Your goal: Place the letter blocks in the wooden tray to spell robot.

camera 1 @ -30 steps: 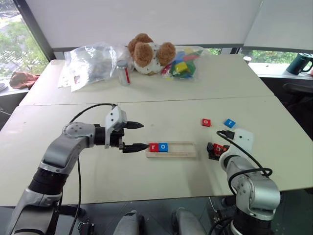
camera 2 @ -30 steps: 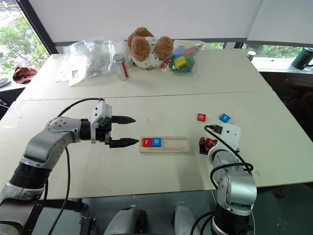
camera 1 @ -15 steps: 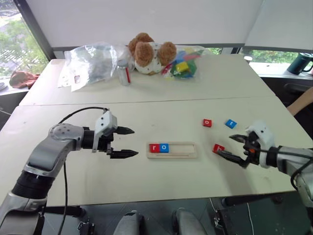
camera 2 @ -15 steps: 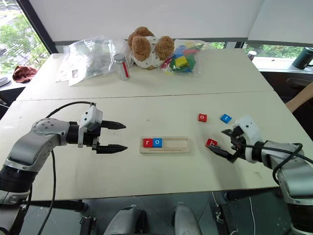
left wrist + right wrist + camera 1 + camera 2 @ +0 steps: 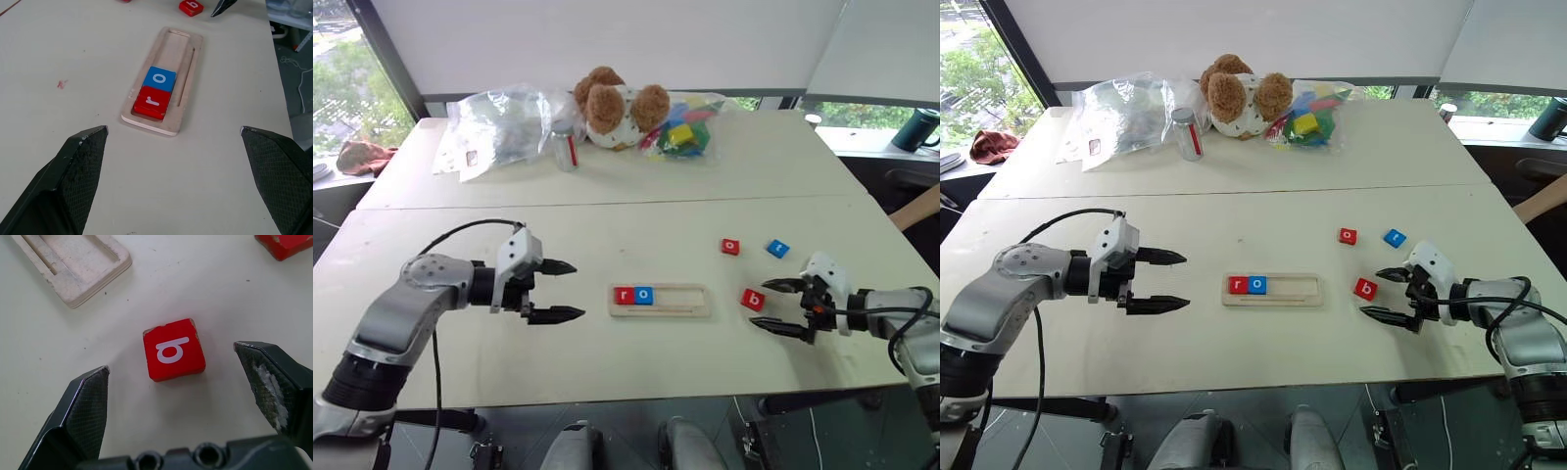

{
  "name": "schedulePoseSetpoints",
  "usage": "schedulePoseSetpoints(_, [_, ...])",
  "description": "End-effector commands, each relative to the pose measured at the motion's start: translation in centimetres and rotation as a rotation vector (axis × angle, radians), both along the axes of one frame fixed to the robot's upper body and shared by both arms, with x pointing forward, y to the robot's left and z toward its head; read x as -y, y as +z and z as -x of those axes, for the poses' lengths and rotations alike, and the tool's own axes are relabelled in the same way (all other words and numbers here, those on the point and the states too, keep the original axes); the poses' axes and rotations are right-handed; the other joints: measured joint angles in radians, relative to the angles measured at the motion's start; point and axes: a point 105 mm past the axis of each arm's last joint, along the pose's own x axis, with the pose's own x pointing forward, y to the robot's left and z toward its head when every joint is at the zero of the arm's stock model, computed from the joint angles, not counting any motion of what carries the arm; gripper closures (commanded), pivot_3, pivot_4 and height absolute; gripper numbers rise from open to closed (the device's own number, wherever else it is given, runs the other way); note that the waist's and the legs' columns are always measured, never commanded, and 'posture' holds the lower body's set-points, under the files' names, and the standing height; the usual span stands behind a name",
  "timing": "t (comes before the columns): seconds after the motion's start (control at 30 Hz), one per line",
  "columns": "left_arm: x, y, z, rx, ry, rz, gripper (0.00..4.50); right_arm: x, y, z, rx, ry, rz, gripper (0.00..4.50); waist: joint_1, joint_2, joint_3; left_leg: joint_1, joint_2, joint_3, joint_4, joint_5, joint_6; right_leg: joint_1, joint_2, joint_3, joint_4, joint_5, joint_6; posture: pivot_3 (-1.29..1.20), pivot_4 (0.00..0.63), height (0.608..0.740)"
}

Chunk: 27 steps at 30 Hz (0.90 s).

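The wooden tray [image 5: 685, 299] lies mid-table with a red "r" block [image 5: 624, 295] and a blue "o" block [image 5: 643, 294] side by side at its left end. A red "b" block [image 5: 753, 300] lies flat on the table right of the tray. A red "o" block [image 5: 730, 246] and a blue block [image 5: 777, 249] lie farther back. My right gripper [image 5: 761, 305] is open and points left, its fingertips on either side of the "b" block [image 5: 173, 349]. My left gripper [image 5: 573, 290] is open and empty, left of the tray [image 5: 188, 54].
Along the far table stand a teddy bear [image 5: 612, 103], a clear plastic bag [image 5: 499, 122], a small can [image 5: 565, 147] and a bag of mixed-colour toy blocks [image 5: 680, 125]. A dark mug [image 5: 913, 127] sits at the far right.
My right arm has swung out to the right and its gripper has turned to point left at the "b" block, which stays in place. My left gripper has drawn back left from the tray.
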Motion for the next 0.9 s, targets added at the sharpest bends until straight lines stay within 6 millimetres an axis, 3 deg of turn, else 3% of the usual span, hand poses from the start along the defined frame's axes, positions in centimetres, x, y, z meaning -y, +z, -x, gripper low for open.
schedulePoseSetpoints(0.03, [0.0,0.9,-0.1,0.04,0.001,0.01,0.0,-0.4,0.7,-0.5,0.036,0.023,-0.009,0.27,-0.002,0.0,0.0,0.0,0.0,0.0,0.0,0.0,0.0,0.0,0.0,0.0,0.0,0.0,0.0,0.0,0.15,0.74])
schedulePoseSetpoints(0.1, [0.0,0.9,-0.2,0.041,0.003,0.01,0.0,-0.5,0.6,-0.6,0.038,0.024,-0.013,0.9,-0.002,0.0,0.0,0.0,0.0,0.0,0.0,0.0,0.0,0.0,0.0,0.0,0.0,0.0,0.0,0.0,0.15,0.74])
schedulePoseSetpoints(0.23, [0.0,0.8,-0.4,0.043,0.006,0.011,0.0,-0.7,0.5,-0.7,0.04,0.024,-0.019,3.06,-0.001,0.0,0.0,0.0,0.0,0.0,0.0,0.0,0.0,-0.001,0.0,0.0,0.0,0.0,0.0,0.0,0.15,0.74])
schedulePoseSetpoints(0.27, [0.0,0.8,-0.4,0.044,0.008,0.011,0.0,-0.7,0.5,-0.8,0.041,0.023,-0.016,3.36,-0.001,0.0,0.0,0.0,0.0,0.0,0.0,0.0,0.0,-0.001,0.0,0.0,0.0,0.0,0.0,0.0,0.15,0.74])
schedulePoseSetpoints(0.37, [-0.2,0.8,-0.6,0.045,0.018,0.008,0.0,-0.9,0.9,-1.2,0.062,0.025,-0.013,3.36,-0.002,0.0,0.0,0.0,0.0,0.0,0.0,0.0,0.0,-0.001,0.0,0.0,0.0,0.0,0.0,0.0,0.15,0.74])
schedulePoseSetpoints(0.43, [-0.6,0.7,-0.8,0.046,0.027,0.003,0.0,-2.1,2.3,-1.7,0.091,0.059,-0.028,3.36,-0.002,0.0,0.0,0.0,0.0,0.0,0.0,0.0,-0.001,-0.001,0.0,0.0,0.0,0.0,0.0,0.0,0.15,0.74])
schedulePoseSetpoints(0.6, [-1.3,0.3,-1.2,0.04,0.03,-0.035,0.0,-7.9,5.5,-3.2,0.106,0.258,-0.005,3.36,-0.011,0.001,0.0,0.0,0.0,0.001,0.0,0.001,-0.002,-0.004,0.001,0.001,0.002,0.0,0.0,0.0,0.15,0.74])
schedulePoseSetpoints(0.77, [-1.2,0.0,-1.3,0.045,0.03,-0.047,0.0,-11.7,5.6,-5.2,0.116,0.347,0.061,3.36,0.0,0.001,0.0,-0.002,0.0,-0.001,-0.001,0.001,-0.002,-0.004,0.0,-0.001,0.002,0.0,0.0,0.0,0.15,0.74])
schedulePoseSetpoints(0.9, [-1.2,-0.3,-0.9,0.046,0.052,-0.03,0.0,-13.3,5.1,-5.0,0.063,0.438,0.127,3.36,0.011,0.001,0.0,-0.007,-0.002,0.001,0.0,0.002,-0.004,-0.008,-0.003,-0.001,0.0,0.0,0.0,0.0,0.15,0.74])
